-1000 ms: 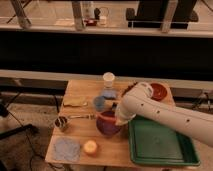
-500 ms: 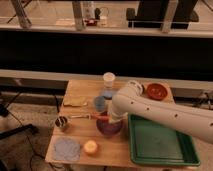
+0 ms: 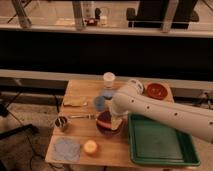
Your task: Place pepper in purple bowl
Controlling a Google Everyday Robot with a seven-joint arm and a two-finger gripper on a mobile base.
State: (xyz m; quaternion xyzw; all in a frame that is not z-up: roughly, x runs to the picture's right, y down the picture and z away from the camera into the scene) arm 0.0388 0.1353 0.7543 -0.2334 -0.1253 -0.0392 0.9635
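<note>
Hanging over the purple bowl (image 3: 106, 123) near the worktop's (image 3: 80, 90) middle, my hand (image 3: 115, 122) leaves the pepper in view, so I can tell it lies in the bowl. A green tray (image 3: 160, 142) sits at the bowl's three o'clock, a blue cup (image 3: 99, 103) at eleven.

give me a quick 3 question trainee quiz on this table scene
1. True or false: the green tray lies left of the purple bowl.
2. Where is the gripper? A) over the purple bowl B) over the red bowl C) beside the white cup
3. Fill in: the blue cloth lies at the table's front ____ corner, as the camera sees it.

Key: 1 false; 2 A; 3 left
</note>
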